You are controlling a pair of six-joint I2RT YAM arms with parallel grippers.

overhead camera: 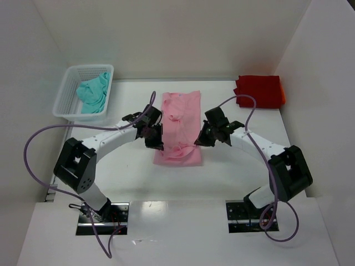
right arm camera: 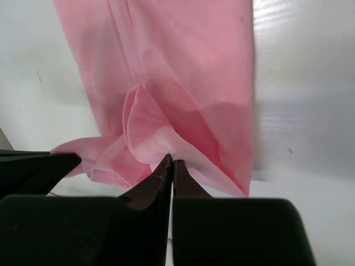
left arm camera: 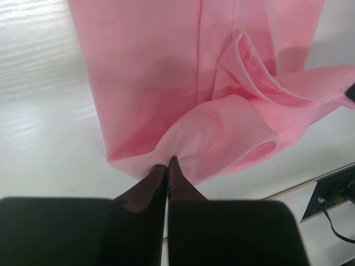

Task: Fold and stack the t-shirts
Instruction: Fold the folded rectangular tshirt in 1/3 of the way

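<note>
The light pink t-shirt [overhead camera: 180,124] lies as a long folded strip in the middle of the table. My left gripper [overhead camera: 155,143] is shut on its near left edge, seen in the left wrist view [left arm camera: 168,162]. My right gripper [overhead camera: 198,139] is shut on its near right edge, seen in the right wrist view [right arm camera: 169,159]. The near end of the pink t-shirt [left arm camera: 222,133] is lifted and bunched between the two grippers. The bright red t-shirt [overhead camera: 259,91] lies folded at the back right. The teal t-shirt [overhead camera: 93,94] is crumpled in the basket.
A white mesh basket [overhead camera: 69,91] stands at the back left. White walls close the table on three sides. The arm bases are bolted at the near edge, with purple cables looping beside each arm.
</note>
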